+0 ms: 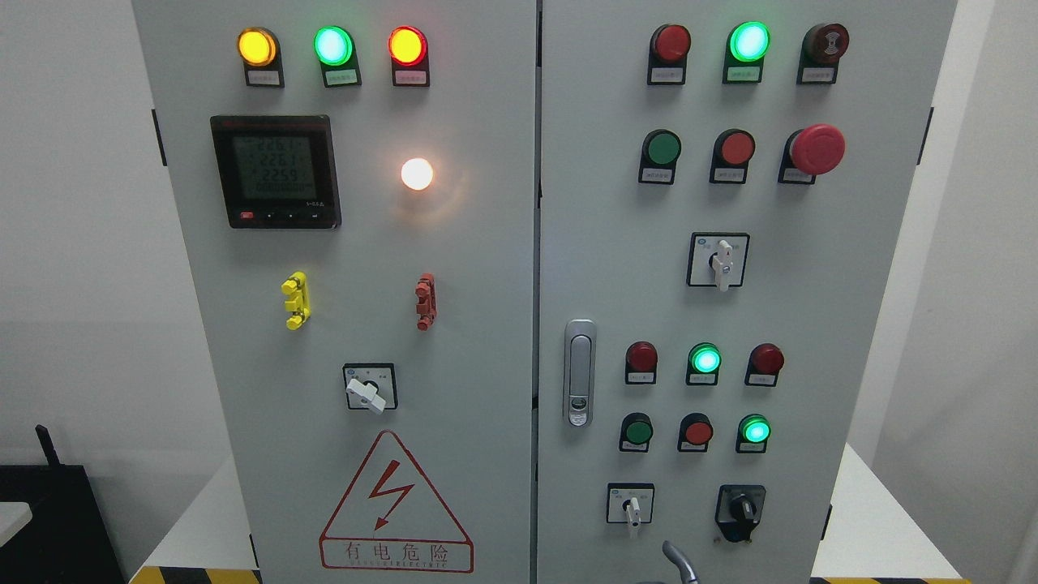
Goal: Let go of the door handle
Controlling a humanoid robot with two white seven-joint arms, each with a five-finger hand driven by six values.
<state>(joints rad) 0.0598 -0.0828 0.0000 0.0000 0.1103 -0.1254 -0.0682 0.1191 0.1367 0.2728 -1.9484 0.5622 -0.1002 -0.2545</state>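
Where the two pale grey metal cabinet doors (454, 324) meet, a silver recessed door handle (579, 371) is seen flush on the right door, untouched. A grey curved robot part (679, 561) is glimpsed at the bottom edge; whether its fingers are spread cannot be told. White walls (73, 243) and a white floor (872, 527) surround the cabinet.

Setting reads as an industrial electrical test room. In front of me, filling the frame: grey two-door control cabinet (486, 324) with lit indicator lamps (333, 45), digital power meter (276, 171) at upper left, rotary switches (718, 261), high-voltage warning triangle (395, 507) at bottom centre. Hazard-striped floor tape (195, 575) at lower left; plain white walls (81, 243).
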